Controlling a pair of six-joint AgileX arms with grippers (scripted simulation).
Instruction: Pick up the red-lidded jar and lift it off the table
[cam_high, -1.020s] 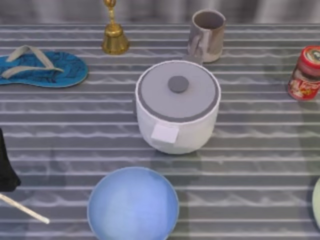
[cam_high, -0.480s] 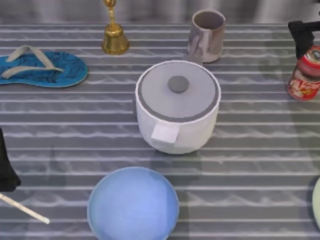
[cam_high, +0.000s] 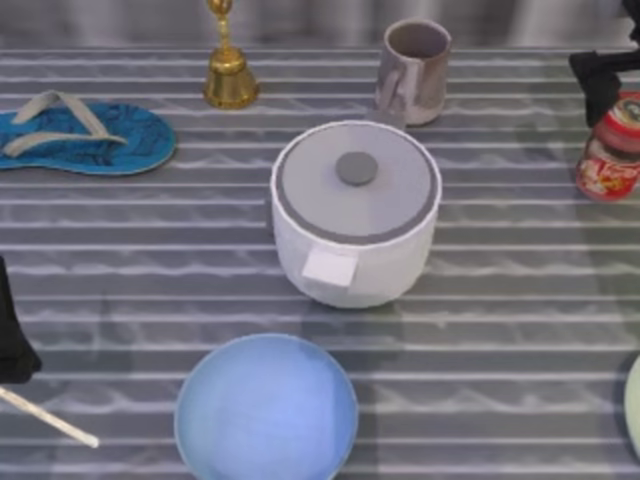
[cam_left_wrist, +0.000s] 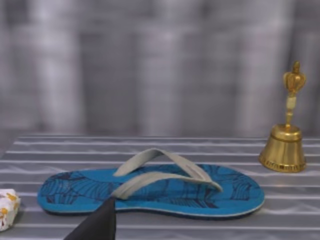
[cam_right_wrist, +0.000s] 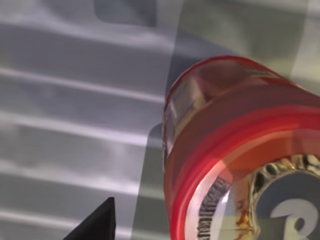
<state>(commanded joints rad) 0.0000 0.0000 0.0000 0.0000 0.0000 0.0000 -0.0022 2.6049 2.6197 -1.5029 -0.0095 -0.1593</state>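
The red-lidded jar (cam_high: 608, 150) stands upright near the right edge of the striped grey table (cam_high: 500, 300). My right gripper (cam_high: 603, 88) hangs just behind and above the jar, at the far right of the top view, and holds nothing. In the right wrist view the jar (cam_right_wrist: 240, 150) fills the frame close up, with its red lid toward the camera. One dark fingertip (cam_right_wrist: 100, 222) shows well off to its side, apart from the jar, so the jaws stand open. My left arm (cam_high: 12, 330) is parked at the left edge, and one of its fingertips (cam_left_wrist: 97, 225) shows.
A white pot with a grey lid (cam_high: 355, 210) sits mid-table, with a blue bowl (cam_high: 266, 410) in front of it. At the back are a grey-mauve mug (cam_high: 413, 70) and a brass bell (cam_high: 229, 75). A blue flip-flop (cam_high: 85, 135) lies at the back left. A pale object (cam_high: 633, 405) pokes in at the right edge.
My right gripper was out of view a second ago. It has come in from the top right and now hangs behind the jar. The jar has not moved.
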